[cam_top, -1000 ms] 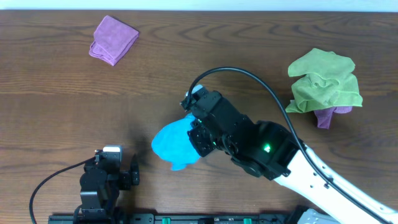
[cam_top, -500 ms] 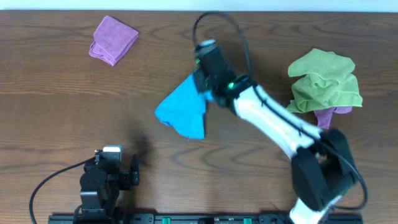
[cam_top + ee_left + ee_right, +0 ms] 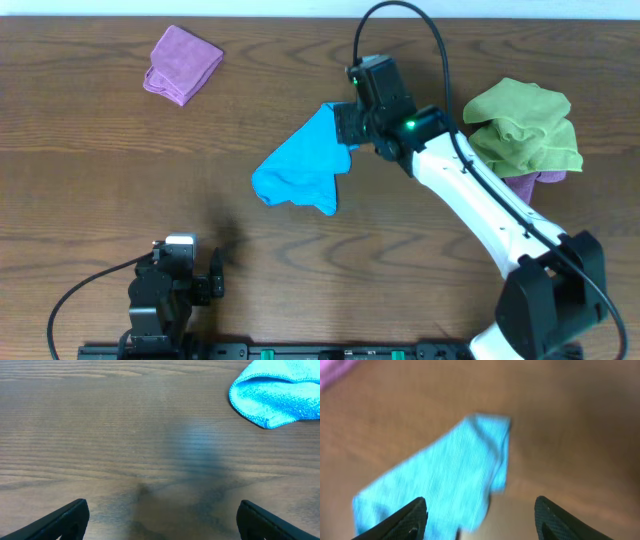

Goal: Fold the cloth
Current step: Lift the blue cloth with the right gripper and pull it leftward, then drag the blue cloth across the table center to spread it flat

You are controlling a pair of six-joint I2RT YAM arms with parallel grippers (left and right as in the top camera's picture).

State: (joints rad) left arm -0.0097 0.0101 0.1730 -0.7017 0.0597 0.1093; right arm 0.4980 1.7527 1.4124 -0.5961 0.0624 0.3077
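A blue cloth lies loosely spread on the brown table, its upper right corner running under my right gripper. In the right wrist view the cloth is blurred and lies below the open right gripper, nearer the left finger than the right one. Nothing is pinched between the jaws. My left gripper rests at the front left, wide open over bare wood. Its wrist view catches a rounded edge of the cloth at the top right.
A folded purple cloth lies at the back left. A crumpled green cloth sits at the right on top of another purple one. The right arm reaches across the table from the front right.
My right gripper carried the blue cloth from the front centre toward the back, then opened. The cloth now lies on the table, more spread out. The left arm has not moved.
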